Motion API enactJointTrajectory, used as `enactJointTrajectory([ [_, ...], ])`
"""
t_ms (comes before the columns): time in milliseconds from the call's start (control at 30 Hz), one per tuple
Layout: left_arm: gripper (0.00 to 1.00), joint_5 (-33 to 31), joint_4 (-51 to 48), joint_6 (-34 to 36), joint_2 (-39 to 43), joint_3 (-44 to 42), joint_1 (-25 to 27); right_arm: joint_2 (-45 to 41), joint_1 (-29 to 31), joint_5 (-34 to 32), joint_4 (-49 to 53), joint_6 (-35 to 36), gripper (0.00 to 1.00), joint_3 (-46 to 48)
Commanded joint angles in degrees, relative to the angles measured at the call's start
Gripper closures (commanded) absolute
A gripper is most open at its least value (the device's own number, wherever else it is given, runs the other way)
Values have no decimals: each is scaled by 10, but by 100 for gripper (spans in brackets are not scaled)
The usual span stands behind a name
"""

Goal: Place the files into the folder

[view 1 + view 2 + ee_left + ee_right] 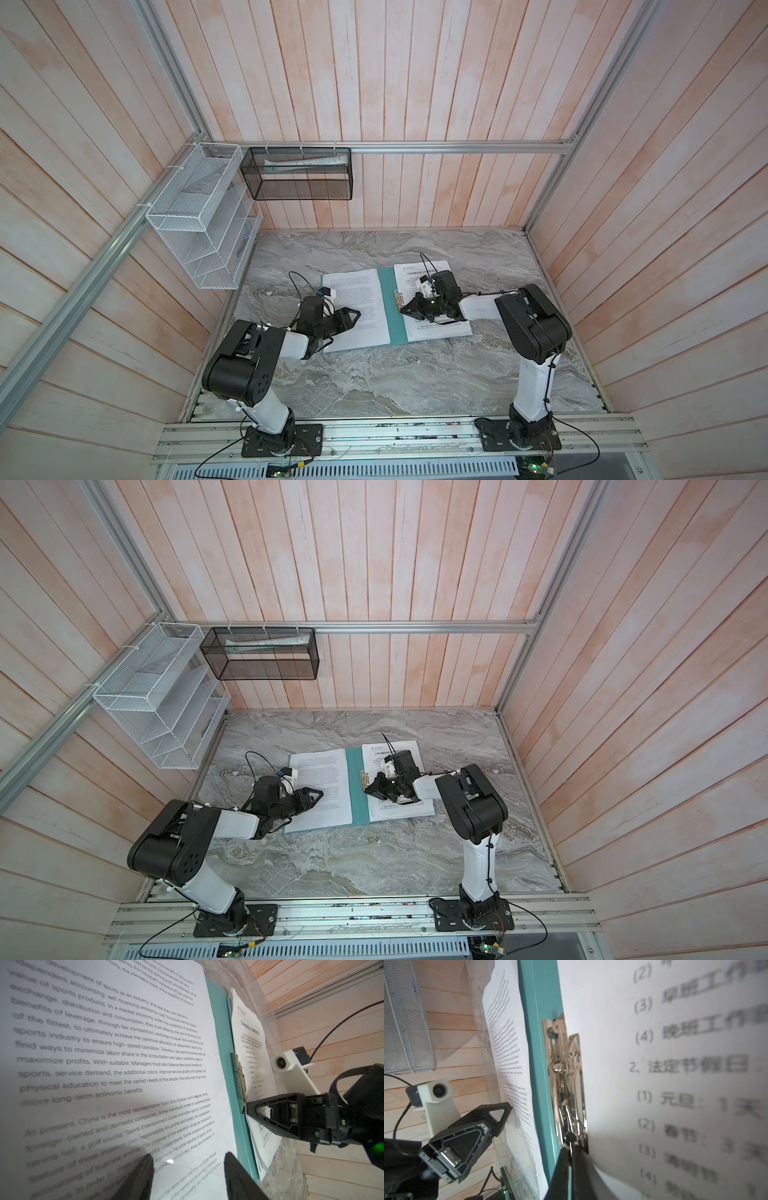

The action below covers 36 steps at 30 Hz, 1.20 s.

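touching near end of silver clip (566, 1076) in open teal folder (388, 316) w/ r gripper (571, 1147) closed tight; l gripper (189, 1156) half-wide, empty, over left sheet (357, 286).

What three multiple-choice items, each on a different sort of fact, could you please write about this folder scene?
1. Where is the metal clip? A) inside the folder, by its fold; B) on its outer cover; C) far from it.
2. What colour is the folder? A) red; B) teal; C) yellow.
3. How does the left gripper stand? A) shut on a sheet; B) shut on the clip; C) open.

Answers:
1. A: the clip sits beside the fold in both top views.
2. B: its bare strip shows teal.
3. C: its fingers stand apart above the left sheet.
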State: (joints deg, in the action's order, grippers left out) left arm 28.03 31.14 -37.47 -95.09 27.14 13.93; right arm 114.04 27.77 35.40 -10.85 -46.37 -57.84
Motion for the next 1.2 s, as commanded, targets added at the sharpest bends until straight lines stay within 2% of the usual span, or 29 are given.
enactJointTrajectory([
  [0, 43, -17, -90, 0, -39, -18, 1, 65, 24, -122, 164, 20, 100, -1],
  [233, 43, -20, -90, -1, -56, -11, 2, 100, 74, -162, 230, 21, 100, -47],
  [533, 43, -18, -81, 0, -71, -10, 2, 106, 80, -212, 283, 17, 100, -25],
  [767, 43, -8, -75, 9, -94, -1, 3, 135, 120, -274, 392, 46, 100, -121],
  [867, 43, 1, -70, 10, -96, -2, 3, 138, 127, -258, 387, 42, 100, -126],
  [1000, 43, 10, -77, 14, -91, 5, 3, 101, 126, -204, 314, 30, 100, -102],
  [1167, 40, 21, -106, 33, -60, 23, 3, 55, 119, -175, 293, 13, 100, -106],
])
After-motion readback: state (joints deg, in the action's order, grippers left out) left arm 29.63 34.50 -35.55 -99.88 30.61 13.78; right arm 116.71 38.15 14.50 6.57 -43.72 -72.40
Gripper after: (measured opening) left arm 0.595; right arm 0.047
